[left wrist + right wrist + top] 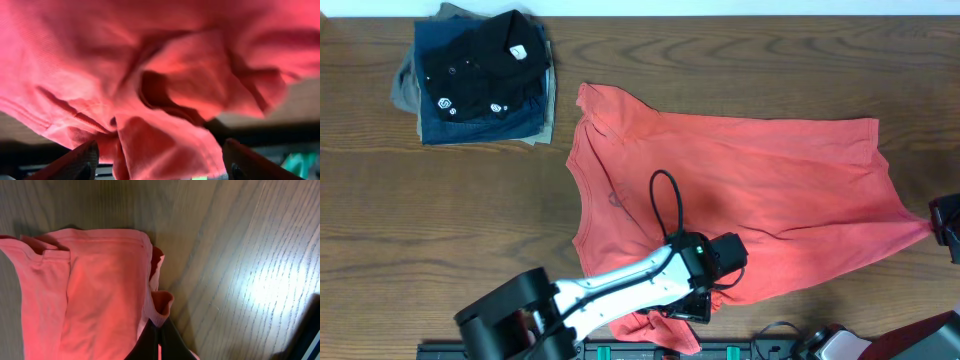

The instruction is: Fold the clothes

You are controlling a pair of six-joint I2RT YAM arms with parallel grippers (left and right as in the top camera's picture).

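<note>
red-orange T-shirt [770,170], white-logoed black shirt [480,60]

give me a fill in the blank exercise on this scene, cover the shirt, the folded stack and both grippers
1. The red-orange T-shirt lies spread on a ___ table.
2. The right gripper is ___ on a corner of the T-shirt.
3. The left gripper has its jaws ___, with bunched cloth between them.
4. The top shirt of the folded stack is ___ with small white logos.
Missing words: wooden; shut; open; black.
</note>
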